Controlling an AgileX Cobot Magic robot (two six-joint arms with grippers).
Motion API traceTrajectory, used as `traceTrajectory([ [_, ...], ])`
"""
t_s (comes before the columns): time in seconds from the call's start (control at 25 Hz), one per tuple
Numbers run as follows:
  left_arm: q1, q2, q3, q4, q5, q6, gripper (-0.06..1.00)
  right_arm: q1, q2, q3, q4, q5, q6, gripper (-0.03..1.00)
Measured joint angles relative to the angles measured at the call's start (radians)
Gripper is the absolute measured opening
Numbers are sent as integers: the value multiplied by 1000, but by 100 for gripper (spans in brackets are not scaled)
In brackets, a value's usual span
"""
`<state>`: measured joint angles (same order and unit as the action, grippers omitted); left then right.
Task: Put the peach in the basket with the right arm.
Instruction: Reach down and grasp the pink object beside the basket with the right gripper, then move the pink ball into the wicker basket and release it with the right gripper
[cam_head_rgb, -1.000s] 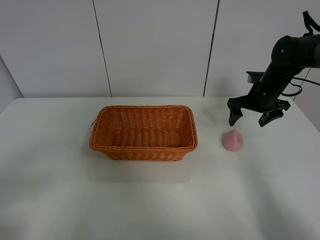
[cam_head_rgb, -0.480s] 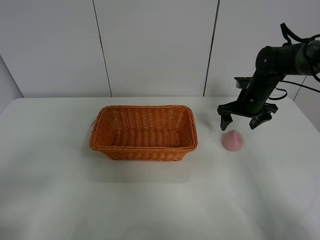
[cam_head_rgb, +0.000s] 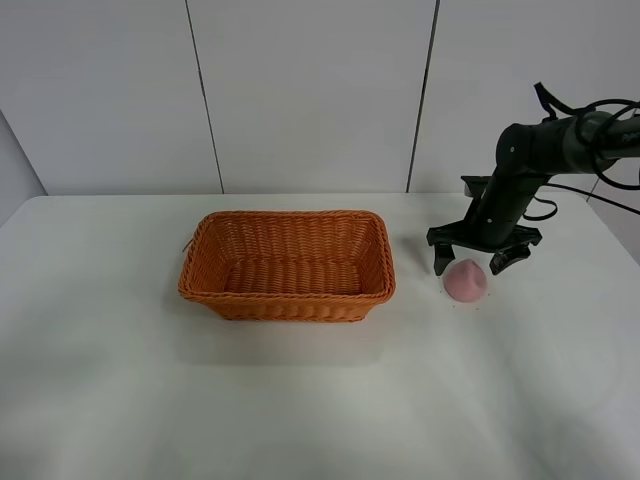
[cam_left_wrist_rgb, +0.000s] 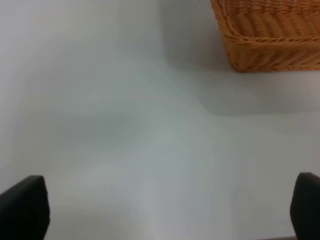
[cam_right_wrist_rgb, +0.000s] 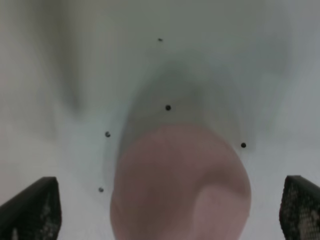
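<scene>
Bare white tabletop (cam_head_rgb: 300, 400) fills the near side. On my monitor, the small matte pink peach (cam_head_rgb: 466, 282) sits on the table right of the rectangular orange-brown wicker basket (cam_head_rgb: 290, 297), with open surface between them. My right arm's black two-fingered gripper (cam_head_rgb: 468, 266) straddles the fruit, jaws spread wide, one finger on each side, neither touching. The left gripper (cam_left_wrist_rgb: 164, 207) hangs spread open over bare table near a basket corner.

A white table (cam_head_rgb: 300, 400) is spreading across the scene, its matte top catching soft, even light. Behind the table a pale panelled wall (cam_head_rgb: 310, 90) is rising, with two dark vertical seams (cam_head_rgb: 204, 95) dividing it. A few small dark specks (cam_right_wrist_rgb: 167, 107) are dotting the table's surface.
</scene>
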<state>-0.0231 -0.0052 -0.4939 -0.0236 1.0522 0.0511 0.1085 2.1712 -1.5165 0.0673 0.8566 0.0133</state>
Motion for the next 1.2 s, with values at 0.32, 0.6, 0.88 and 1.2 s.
traceTrajectory([
  [0.32,0,0,0,0,0,0,99,-15,38,-2,6,14,6,67],
  [0.6,0,0,0,0,0,0,99,-15,38,-2,6,42,6,41],
  [0.88,0,0,0,0,0,0,99,-15,17,-26,-5,82,6,0],
  [1.2,0,0,0,0,0,0,99,-4,-89,-216,-40,254,5,0],
])
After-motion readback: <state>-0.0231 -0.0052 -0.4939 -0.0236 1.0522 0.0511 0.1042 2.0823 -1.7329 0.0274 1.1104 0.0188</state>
